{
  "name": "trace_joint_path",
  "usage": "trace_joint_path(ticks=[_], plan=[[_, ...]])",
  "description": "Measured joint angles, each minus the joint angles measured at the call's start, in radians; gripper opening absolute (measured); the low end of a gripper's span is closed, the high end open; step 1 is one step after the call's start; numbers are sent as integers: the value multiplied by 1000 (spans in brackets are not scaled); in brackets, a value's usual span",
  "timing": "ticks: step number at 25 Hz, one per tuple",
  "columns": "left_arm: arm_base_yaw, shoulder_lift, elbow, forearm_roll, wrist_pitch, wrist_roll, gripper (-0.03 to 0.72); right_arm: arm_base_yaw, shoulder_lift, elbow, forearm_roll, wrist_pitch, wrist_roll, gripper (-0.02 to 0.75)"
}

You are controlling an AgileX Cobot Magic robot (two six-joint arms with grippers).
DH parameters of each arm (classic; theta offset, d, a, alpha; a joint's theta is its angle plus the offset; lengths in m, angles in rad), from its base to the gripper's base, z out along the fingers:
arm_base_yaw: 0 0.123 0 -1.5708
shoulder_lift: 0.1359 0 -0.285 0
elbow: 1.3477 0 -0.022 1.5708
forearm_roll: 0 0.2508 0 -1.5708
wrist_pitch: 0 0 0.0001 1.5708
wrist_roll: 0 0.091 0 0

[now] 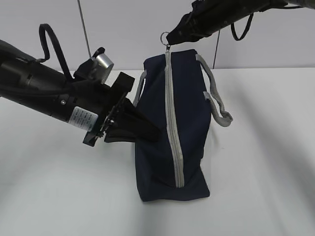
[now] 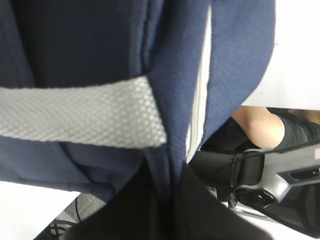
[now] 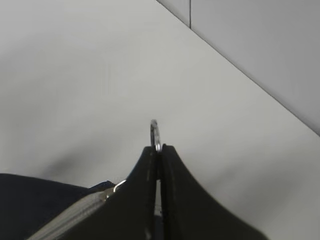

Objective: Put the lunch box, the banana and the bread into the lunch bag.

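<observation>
The navy lunch bag [image 1: 189,113] stands on the white table with its grey zipper [image 1: 173,132] shut along the visible length. My right gripper [image 1: 173,35] is shut on the metal ring pull [image 1: 164,37] at the bag's top end; the ring [image 3: 155,131] sticks out between the closed fingers in the right wrist view. My left gripper [image 1: 147,132] is shut on the bag's fabric [image 2: 172,150] at its left side, below a grey handle [image 2: 80,117]. The lunch box, banana and bread are out of view.
The white table [image 1: 54,187] runs to a pale wall behind. A second grey handle [image 1: 216,101] hangs on the bag's right side. A person's arm and dark equipment [image 2: 280,160] show past the bag in the left wrist view.
</observation>
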Motion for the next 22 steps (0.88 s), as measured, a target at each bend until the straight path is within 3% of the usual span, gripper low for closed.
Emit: trace_joint_path(ticks=[11, 13, 18, 20, 22], plan=[[2, 0, 0, 17, 35, 7, 20, 0, 56, -19, 0, 27, -14, -16], [14, 0, 0, 14, 33, 7, 106, 0, 56, -28, 0, 60, -33, -16], [102, 0, -22, -35, 67, 7, 507, -2, 56, -31, 2, 117, -77, -16], [145, 0, -41, -68, 103, 6, 585, -2, 56, -34, 11, 137, -86, -16], [183, 0, -64, -98, 125, -11, 607, -2, 56, -36, 21, 149, -101, -16]])
